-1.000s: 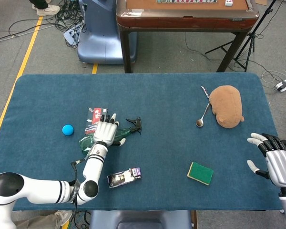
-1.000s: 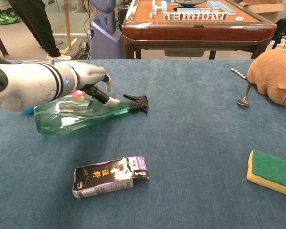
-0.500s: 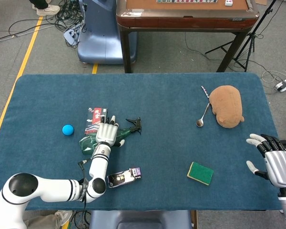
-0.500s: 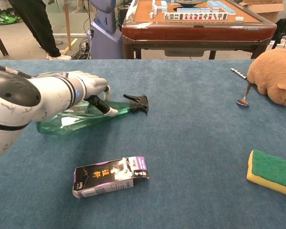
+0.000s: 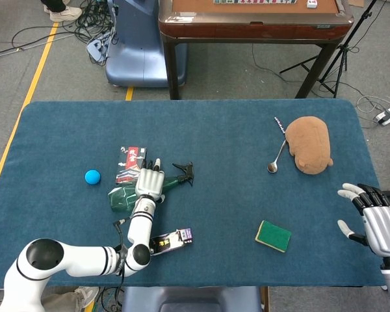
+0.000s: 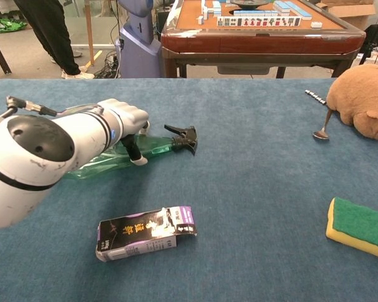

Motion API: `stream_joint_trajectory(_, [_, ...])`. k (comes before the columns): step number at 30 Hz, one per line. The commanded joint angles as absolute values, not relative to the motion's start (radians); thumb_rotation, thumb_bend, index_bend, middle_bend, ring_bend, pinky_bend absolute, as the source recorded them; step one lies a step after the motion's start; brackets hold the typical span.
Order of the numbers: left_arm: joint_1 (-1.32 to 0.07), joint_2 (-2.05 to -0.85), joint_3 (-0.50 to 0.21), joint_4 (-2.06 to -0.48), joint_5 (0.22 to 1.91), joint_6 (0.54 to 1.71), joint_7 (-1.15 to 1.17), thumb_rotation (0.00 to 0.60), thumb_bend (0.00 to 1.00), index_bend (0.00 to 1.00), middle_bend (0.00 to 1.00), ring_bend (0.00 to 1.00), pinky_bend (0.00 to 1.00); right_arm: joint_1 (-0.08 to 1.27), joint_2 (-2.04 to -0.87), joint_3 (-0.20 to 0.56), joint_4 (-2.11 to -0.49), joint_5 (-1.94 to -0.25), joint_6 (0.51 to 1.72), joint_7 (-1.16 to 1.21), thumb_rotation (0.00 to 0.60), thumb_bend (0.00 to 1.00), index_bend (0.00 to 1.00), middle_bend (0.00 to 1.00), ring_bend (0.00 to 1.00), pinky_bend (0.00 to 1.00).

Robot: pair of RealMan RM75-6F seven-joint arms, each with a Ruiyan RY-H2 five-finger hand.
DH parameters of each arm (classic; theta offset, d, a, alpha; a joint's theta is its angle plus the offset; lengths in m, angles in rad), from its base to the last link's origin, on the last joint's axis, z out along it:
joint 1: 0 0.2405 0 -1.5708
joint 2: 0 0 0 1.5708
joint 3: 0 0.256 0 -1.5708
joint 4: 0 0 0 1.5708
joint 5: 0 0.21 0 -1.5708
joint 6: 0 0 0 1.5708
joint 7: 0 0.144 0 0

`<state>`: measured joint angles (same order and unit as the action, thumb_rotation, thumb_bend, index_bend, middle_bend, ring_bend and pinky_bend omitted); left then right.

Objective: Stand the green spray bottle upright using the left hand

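We are seeing a clear green plastic spray bottle [image 5: 127, 195] with black trigger lying on the dark blue felt surface [image 5: 214, 143], beside a bright blue ball [image 5: 92, 176], a brown plush toy [image 5: 310, 144] and a green-and-yellow sponge [image 5: 273, 235].

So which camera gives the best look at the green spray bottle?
The head view: from above, the green spray bottle shows lying on its side, black nozzle pointing right, with the left hand over its middle. In the chest view the arm hides most of the bottle.
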<state>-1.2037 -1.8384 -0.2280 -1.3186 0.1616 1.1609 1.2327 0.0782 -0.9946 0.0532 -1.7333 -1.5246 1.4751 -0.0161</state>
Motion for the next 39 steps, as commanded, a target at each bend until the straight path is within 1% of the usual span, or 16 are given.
stream_joint_trajectory(1, [-1.195, -1.846, -0.228, -1.319, 0.19, 1.154, 1.216, 0.501, 0.28, 0.38, 0.0, 0.0, 0.0, 0.075, -0.994, 0.052, -1.733, -1.525, 1.479, -0.015, 0.6, 0.25, 0.29, 0.23, 0.14, 0.18])
stream_joint_trajectory(4, [-1.182, -1.831, -0.245, -1.359, 0.229, 1.156, 1.176, 0.515, 0.28, 0.42, 0.01, 0.0, 0.0, 0.072, -0.993, 0.052, -1.733, -1.523, 1.483, -0.015, 0.6, 0.25, 0.29, 0.23, 0.14, 0.17])
stream_joint_trajectory(11, [-1.112, -1.699, -0.336, -1.574, 0.311, 1.111, 0.981, 0.534, 0.28, 0.43, 0.04, 0.0, 0.0, 0.066, -0.995, 0.05, -1.729, -1.529, 1.491, -0.008, 0.6, 0.25, 0.29, 0.23, 0.14, 0.18])
stream_joint_trajectory(15, [-1.055, -1.59, -0.407, -1.705, 0.318, 1.034, 0.828, 0.539, 0.28, 0.42, 0.04, 0.0, 0.0, 0.065, -0.997, 0.05, -1.727, -1.532, 1.493, -0.004, 0.6, 0.25, 0.29, 0.23, 0.14, 0.18])
stream_joint_trajectory(19, [-1.007, -1.508, -0.467, -1.763, 0.328, 0.936, 0.671, 0.53, 0.28, 0.41, 0.04, 0.0, 0.0, 0.068, -1.001, 0.05, -1.727, -1.539, 1.492, -0.003, 0.6, 0.25, 0.29, 0.23, 0.14, 0.18])
stream_joint_trajectory(21, [-0.981, -1.49, -0.483, -1.766, 0.375, 0.907, 0.59, 0.535, 0.28, 0.41, 0.04, 0.0, 0.0, 0.07, -1.002, 0.05, -1.728, -1.541, 1.49, -0.004, 0.6, 0.25, 0.29, 0.23, 0.14, 0.18])
stream_joint_trajectory(25, [-0.938, -1.487, -0.499, -1.745, 0.462, 0.873, 0.44, 0.579, 0.28, 0.4, 0.04, 0.0, 0.0, 0.071, -1.002, 0.051, -1.73, -1.541, 1.49, -0.007, 0.6, 0.25, 0.29, 0.23, 0.14, 0.18])
stream_joint_trajectory(31, [-0.916, -1.499, -0.5, -1.692, 0.501, 0.829, 0.285, 0.571, 0.28, 0.39, 0.04, 0.0, 0.0, 0.069, -1.0, 0.05, -1.734, -1.542, 1.494, -0.01, 0.6, 0.25, 0.29, 0.23, 0.14, 0.18])
stream_joint_trajectory(35, [-0.908, -1.509, -0.501, -1.664, 0.538, 0.839, 0.216, 0.568, 0.28, 0.39, 0.04, 0.0, 0.0, 0.067, -0.998, 0.05, -1.736, -1.54, 1.494, -0.012, 0.6, 0.25, 0.29, 0.23, 0.14, 0.18])
stream_joint_trajectory(39, [-0.901, -1.502, -0.484, -1.654, 0.58, 0.84, 0.176, 0.563, 0.28, 0.39, 0.04, 0.0, 0.0, 0.067, -0.998, 0.05, -1.738, -1.539, 1.493, -0.015, 0.6, 0.25, 0.29, 0.23, 0.14, 0.18])
